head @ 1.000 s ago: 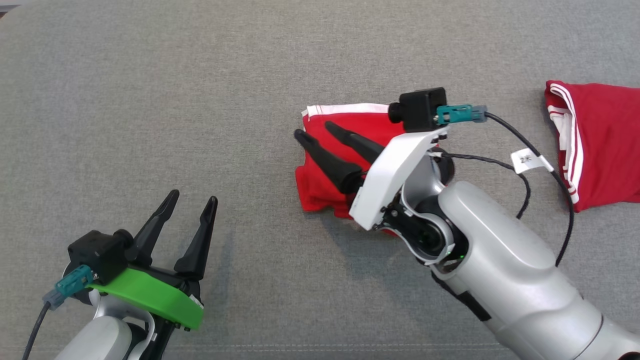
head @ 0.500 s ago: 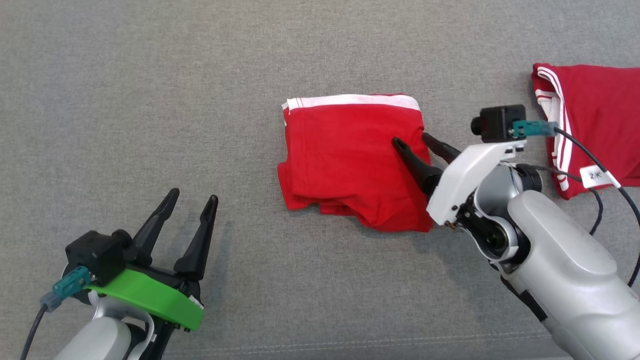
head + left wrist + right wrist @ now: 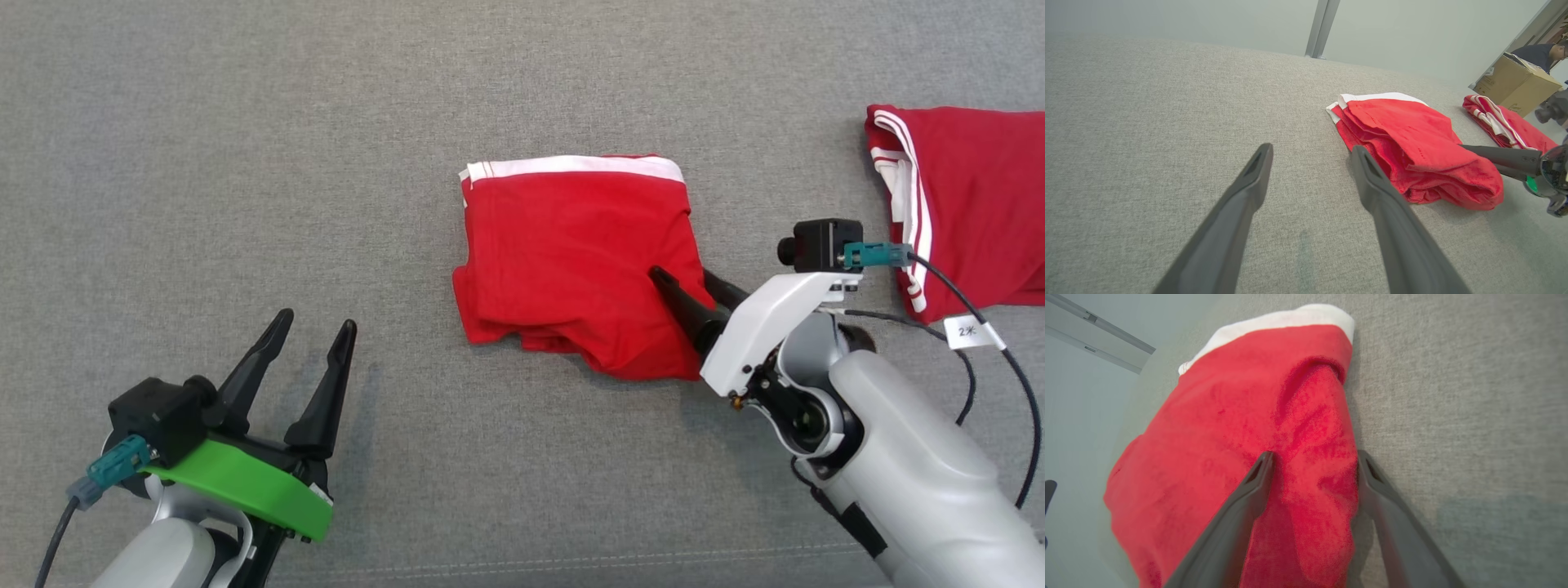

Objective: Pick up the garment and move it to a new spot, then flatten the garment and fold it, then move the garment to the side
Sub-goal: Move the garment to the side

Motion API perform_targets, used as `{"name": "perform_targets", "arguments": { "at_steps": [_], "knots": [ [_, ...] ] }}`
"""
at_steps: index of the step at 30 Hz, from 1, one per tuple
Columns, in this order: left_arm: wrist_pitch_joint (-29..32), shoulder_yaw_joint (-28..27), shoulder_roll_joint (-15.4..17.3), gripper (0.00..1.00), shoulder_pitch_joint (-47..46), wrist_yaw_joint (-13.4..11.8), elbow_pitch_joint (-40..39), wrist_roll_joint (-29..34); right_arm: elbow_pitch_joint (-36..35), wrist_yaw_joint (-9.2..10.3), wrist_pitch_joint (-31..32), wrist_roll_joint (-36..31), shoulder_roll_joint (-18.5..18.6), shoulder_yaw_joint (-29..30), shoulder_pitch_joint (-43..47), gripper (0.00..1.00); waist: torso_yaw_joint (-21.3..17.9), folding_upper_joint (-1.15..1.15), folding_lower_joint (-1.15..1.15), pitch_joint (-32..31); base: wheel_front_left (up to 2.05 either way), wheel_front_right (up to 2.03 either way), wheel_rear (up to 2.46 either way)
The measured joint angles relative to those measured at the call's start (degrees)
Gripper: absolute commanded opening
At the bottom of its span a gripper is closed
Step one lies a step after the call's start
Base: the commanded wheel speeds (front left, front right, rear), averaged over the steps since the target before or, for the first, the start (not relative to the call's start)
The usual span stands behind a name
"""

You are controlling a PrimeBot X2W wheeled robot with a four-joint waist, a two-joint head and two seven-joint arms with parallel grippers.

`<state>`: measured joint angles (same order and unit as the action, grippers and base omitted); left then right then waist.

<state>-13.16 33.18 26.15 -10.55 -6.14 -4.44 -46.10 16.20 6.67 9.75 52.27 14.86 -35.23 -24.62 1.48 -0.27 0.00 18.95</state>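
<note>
Both the left gripper (image 3: 317, 318) and right gripper (image 3: 682, 273) were spread wide, empty. Mid-frame, the garment (image 3: 571, 245) was straddled at its right edge by the latter.

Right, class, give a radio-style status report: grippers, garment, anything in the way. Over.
Both open: left gripper off to the side, right gripper astride garment edge. Garment folded. Apart, far right: other red garment.

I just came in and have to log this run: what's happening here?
The robot is working on a folded red garment lying on the grey surface. Its right gripper is open, with its fingers straddling the garment's right edge, not closed on it. The left gripper is open too, over the surface to the left. A second red garment with white stripes lies off to the right.
</note>
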Motion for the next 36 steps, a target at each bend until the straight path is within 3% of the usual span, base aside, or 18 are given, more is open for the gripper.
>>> {"name": "perform_targets", "arguments": {
  "at_steps": [6, 7, 8, 9, 13, 19, 23, 28, 32, 36],
  "knots": [
    [0.0, 0.5, -0.3, 1.00, -0.1, 0.0, 0.1, 0.4, 1.2, -0.09, -0.6, 5.6, -4.2, 3.8, 0.5, 1.00, 0.8, 0.00, 0.00, -0.1, 0.00, 0.00, 0.00],
    [0.0, 0.6, -0.3, 1.00, -0.1, 0.0, 0.2, 0.4, 1.2, -0.27, -1.0, 5.6, -4.2, 4.0, 0.3, 0.61, 1.1, 0.00, 0.00, -0.1, 0.00, 0.00, 0.00],
    [0.0, 0.6, -0.4, 1.00, -0.1, 0.0, 0.2, 0.4, 1.3, -0.51, -1.2, 5.6, -4.0, 4.1, 0.2, 0.34, 1.3, 0.00, 0.00, -0.1, 0.00, 0.00, 0.00],
    [0.0, 0.5, -0.4, 1.00, -0.1, 0.0, 0.3, 0.4, 1.4, -0.80, -1.2, 5.3, -3.7, 4.0, -0.1, 0.00, 1.6, 0.00, 0.00, -0.2, 0.00, 0.00, 0.00],
    [0.0, 0.1, -0.5, 1.00, -0.1, 0.0, 0.4, 0.4, 0.2, -3.32, 0.5, 2.7, -1.0, 1.5, -3.7, 0.00, 2.1, 0.00, 0.00, -0.5, 0.00, 0.00, 0.00],
    [0.0, -1.3, -0.5, 1.00, 0.0, 0.0, 0.8, 0.4, -1.8, -5.58, 8.5, -0.4, 8.8, -0.8, -8.8, 0.00, 1.5, 0.00, 0.00, -0.9, 0.00, 0.00, 0.00],
    [0.0, -1.3, -0.6, 1.00, 0.0, 0.0, 0.5, 0.4, -2.7, -5.65, 14.7, -0.3, 16.5, 0.4, -10.8, 0.00, 0.8, 0.00, 0.00, -1.0, 0.00, 0.00, 0.00],
    [-0.1, -1.4, -1.0, 1.00, 0.0, 0.0, 0.4, 0.4, -2.9, -4.93, 19.3, 0.2, 23.7, 4.0, -11.9, 0.00, 0.2, 0.00, 0.00, -0.9, 0.00, 0.00, 0.00],
    [-0.1, -1.4, -1.4, 1.00, 0.0, 0.0, 0.4, 0.4, -2.3, -3.42, 21.0, 1.3, 28.1, 7.6, -11.9, 0.00, -0.2, 0.00, 0.00, -1.0, 0.00, 0.00, 0.00],
    [-0.1, -1.4, -1.4, 1.00, 0.0, 0.0, 0.4, 0.3, -1.3, -2.53, 22.6, 2.7, 30.2, 9.3, -11.8, 0.00, -0.4, 0.00, 0.00, -0.9, 0.00, 0.00, 0.00]
  ]
}}
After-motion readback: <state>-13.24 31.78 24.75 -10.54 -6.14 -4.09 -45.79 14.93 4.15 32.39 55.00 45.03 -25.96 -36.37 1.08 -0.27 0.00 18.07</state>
